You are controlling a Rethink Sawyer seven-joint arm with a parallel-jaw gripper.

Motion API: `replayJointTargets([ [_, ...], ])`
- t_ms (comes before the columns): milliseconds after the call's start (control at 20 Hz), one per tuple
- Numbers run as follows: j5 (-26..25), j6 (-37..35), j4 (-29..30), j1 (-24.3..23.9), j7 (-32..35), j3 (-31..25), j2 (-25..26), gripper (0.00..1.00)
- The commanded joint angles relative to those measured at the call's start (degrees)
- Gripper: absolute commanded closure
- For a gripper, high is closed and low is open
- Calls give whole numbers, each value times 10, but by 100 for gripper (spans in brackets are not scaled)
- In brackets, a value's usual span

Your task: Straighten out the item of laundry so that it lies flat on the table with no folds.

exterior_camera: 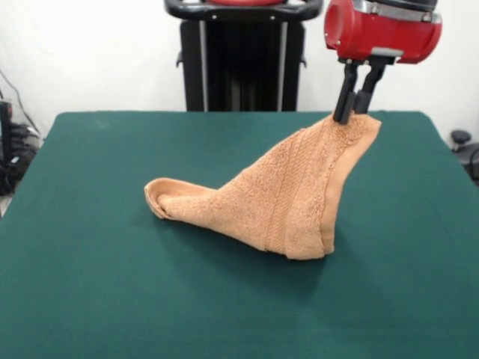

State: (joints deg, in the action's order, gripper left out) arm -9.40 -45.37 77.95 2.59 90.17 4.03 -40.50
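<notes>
The item of laundry (284, 198) is an orange-tan terry towel, pulled up into a tent shape at the middle right of the table (90, 262). Its top corner is lifted high and pinched by my gripper (352, 114), whose black fingers are shut on that corner beneath the red wrist. The towel's lower edge rests on the table. A rolled, folded end trails left on the green surface, and a woven border band runs down the raised part.
The dark green top stretches wide on every side of the towel. The black pedestal (243, 60) stands behind the far edge. Cables and dark gear lie off the left edge (11, 149).
</notes>
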Motion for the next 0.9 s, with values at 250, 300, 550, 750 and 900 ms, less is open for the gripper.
replayJointTargets([
  [250, -1, 17, 38, 37, 95, -36, 45, 100],
  [300, -3, 16, 35, 41, 99, -33, 47, 100],
  [550, -6, 25, 30, 62, 125, -22, 62, 100],
  [750, 3, 32, 27, 69, 138, -19, 73, 100],
  [900, 9, 34, 22, 76, 146, -16, 80, 100],
])
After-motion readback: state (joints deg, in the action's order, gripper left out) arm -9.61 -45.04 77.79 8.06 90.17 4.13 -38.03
